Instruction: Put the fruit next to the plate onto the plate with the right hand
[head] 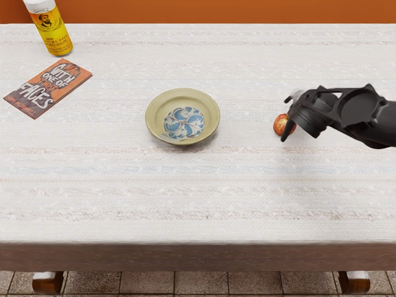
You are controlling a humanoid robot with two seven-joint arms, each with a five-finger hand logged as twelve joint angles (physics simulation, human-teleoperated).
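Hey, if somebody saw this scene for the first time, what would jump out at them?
The black robot hand coming in from the right edge stands out most, right up against a small red fruit on the pale table. Next is the cream plate with a blue pattern, at the middle, with no fruit on it. At the far left lie an orange book and a yellow bottle.

A yellow bottle [49, 26] with a white cap and a printed label stands at the far left corner of the white-clothed table [204, 192], with an orange-and-black book [48, 86] lying flat and askew just in front of it, below an orange wall [247, 11].
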